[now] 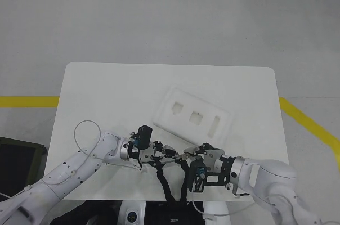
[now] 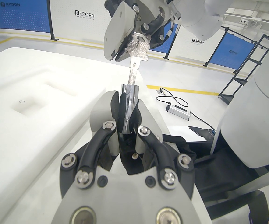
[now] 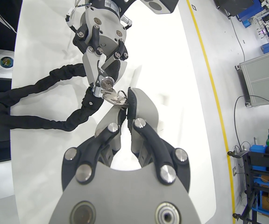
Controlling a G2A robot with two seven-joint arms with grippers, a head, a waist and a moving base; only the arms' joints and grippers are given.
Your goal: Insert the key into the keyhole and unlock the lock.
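Near the 6 o'clock edge of the worktop (image 1: 102,95), apparently lifted off it, the two arms meet tip to tip. The left gripper (image 2: 128,104), in from 8 o'clock, has its jaws clamped narrow on the lock (image 2: 129,110), a short chrome cylinder whose black sleeved cable (image 3: 90,104) trails toward 6 o'clock and over the edge. The right gripper (image 3: 125,104), in from 4 o'clock, has its jaws pinched on the flat bow of the key (image 2: 138,47), beside a small split ring. The blade stands in the keyhole at the cylinder's end with part of its length bare, so I judge insertion begun and the turn not yet made. The key is light, thin and stiff, with a textured bow, and likely to pivot in the pads if twisted off-axis. The bow's broad faces are the place to grip, turning about the blade's line. The lock is small, hard and polished, so it may spin; a firm hold across its barrel, clear of the keyhole face, looks right. The limp cable will drag a little. A white foam tray (image 1: 165,115) lies toward 12 o'clock, well apart.
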